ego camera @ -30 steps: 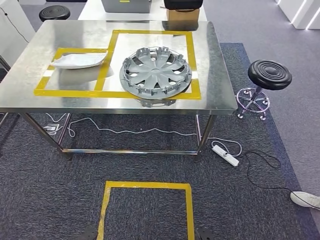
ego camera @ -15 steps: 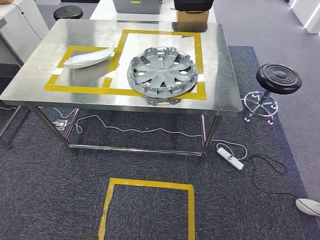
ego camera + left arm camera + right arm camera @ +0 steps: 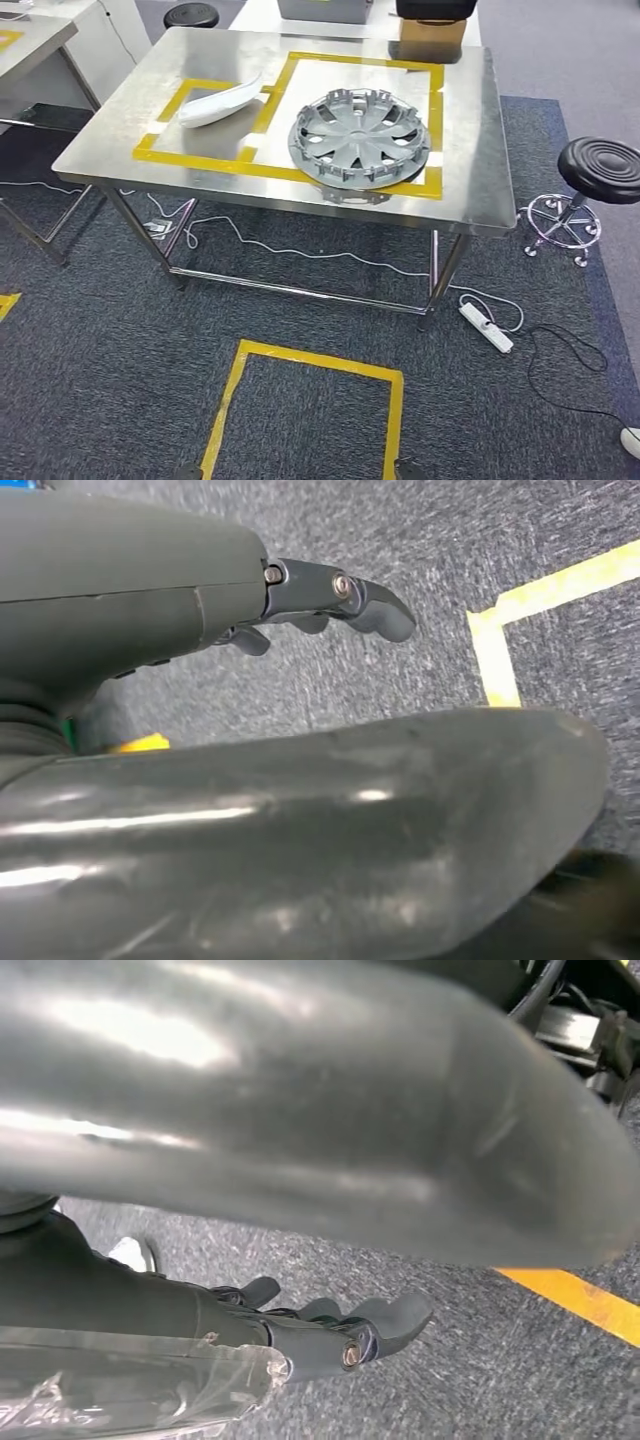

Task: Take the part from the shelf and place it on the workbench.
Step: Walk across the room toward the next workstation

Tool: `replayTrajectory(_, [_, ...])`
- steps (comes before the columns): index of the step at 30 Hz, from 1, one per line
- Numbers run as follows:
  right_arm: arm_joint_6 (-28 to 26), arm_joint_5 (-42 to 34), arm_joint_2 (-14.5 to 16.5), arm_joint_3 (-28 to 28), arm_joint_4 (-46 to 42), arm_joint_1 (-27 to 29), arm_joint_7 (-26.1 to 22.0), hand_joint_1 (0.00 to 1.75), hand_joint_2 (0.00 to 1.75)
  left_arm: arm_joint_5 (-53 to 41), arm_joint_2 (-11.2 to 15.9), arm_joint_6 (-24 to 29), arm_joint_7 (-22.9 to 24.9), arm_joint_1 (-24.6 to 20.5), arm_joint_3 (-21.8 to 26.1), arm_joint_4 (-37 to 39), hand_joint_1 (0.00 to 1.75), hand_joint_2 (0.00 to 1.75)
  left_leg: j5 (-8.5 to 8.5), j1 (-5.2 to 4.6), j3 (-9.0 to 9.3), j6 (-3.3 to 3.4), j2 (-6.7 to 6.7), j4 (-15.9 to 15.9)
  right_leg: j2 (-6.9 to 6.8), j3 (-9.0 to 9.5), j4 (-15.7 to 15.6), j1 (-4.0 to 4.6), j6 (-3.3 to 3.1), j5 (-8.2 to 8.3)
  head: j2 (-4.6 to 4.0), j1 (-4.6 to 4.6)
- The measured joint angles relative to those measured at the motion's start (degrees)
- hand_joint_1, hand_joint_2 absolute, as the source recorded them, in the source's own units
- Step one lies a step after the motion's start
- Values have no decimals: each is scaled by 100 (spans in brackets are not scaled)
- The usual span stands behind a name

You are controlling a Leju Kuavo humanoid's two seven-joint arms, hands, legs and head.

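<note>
flanking workbench (image 3: 483, 170): stool (image 3: 600, 170), power strip (image 3: 486, 327)

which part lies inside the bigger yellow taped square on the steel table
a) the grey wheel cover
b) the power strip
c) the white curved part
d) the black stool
a: the grey wheel cover lies flat inside the bigger taped square on the steel table, while the white curved part lies in the smaller taped box beside it.

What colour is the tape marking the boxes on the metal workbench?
Yellow. The tape on the workbench shows best in the head view.
</note>
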Motion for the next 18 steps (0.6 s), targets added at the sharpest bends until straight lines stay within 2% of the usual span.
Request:
replayTrajectory(1, [-2,0,-2,-4,0,2,-5,0,0,9,-5,0,-5,-29,10,0,0,0,49,-15,115,23,97,-227,-59,-2,6,17,36,2,1,-3])
replayTrajectory(2, [-4,0,-3,-11,0,2,-11,0,0,17,-9,0,-6,-50,21,0,0,0,54,-30,150,47,123,-333,-121,0,3,31,73,8,1,-6])
replayTrajectory(4, [-6,1,-5,-30,0,-7,-17,0,0,27,-14,-3,6,-46,65,3,0,0,78,-37,120,118,-10,-376,-222,11,-19,19,148,19,2,6])
replayTrajectory(5, [-7,2,-5,-37,0,-14,-20,0,0,32,-16,-7,14,-28,89,4,0,0,96,-33,116,154,-69,-386,-162,2,14,4,182,-22,2,16])
replayTrajectory(6, [-7,3,-5,-41,0,-15,-22,0,0,34,-16,-10,21,-15,112,6,0,0,118,-25,115,192,-122,-397,-43,-43,134,-9,210,-120,2,29])
replayTrajectory(8, [-7,4,-5,-46,0,0,-25,0,0,37,-17,-15,26,-19,134,7,0,0,144,-25,97,249,-241,-404,279,-307,771,-21,233,-500,1,64])
replayTrajectory(10, [-8,4,-5,-51,0,23,-24,0,0,41,-21,-16,44,-30,143,7,0,0,159,-48,72,282,-386,-403,416,-619,1489,-13,225,-812,0,83])
replayTrajectory(11, [-8,6,-5,-53,0,29,-23,0,0,44,-25,-17,63,-24,150,8,0,0,166,-58,66,286,-459,-402,436,-667,1605,-5,213,-818,1,88])
replayTrajectory(12, [-9,9,-5,-54,0,28,-22,0,0,46,-27,-21,85,-14,156,8,0,0,172,-63,66,283,-532,-401,451,-604,1494,3,196,-713,1,89])
replayTrajectory(13, [-9,14,-5,-55,0,26,-22,0,0,46,-29,-27,105,-6,162,9,0,0,177,-65,68,277,-607,-400,483,-450,1200,7,175,-536,2,91])
replayTrajectory(15, [-8,25,-5,-55,0,18,-22,0,0,50,-32,-38,142,-8,171,9,0,0,186,-71,61,247,-744,-386,671,-41,399,-9,133,-226,2,90])
replayTrajectory(16, [-8,30,-5,-55,0,15,-22,0,0,51,-34,-41,158,-14,177,9,0,0,194,-73,46,221,-804,-379,754,96,134,-17,120,-159,2,86])
replayTrajectory(17, [-7,33,-5,-55,0,12,-22,0,0,53,-36,-42,176,-15,189,9,0,0,205,-69,25,188,-853,-375,805,165,-3,-17,107,-150,2,86])
replayTrajectory(18, [-7,37,-5,-56,0,11,-21,0,0,53,-36,-42,189,-10,206,10,0,0,220,-63,4,150,-900,-378,785,180,-28,-9,92,-157,2,84])
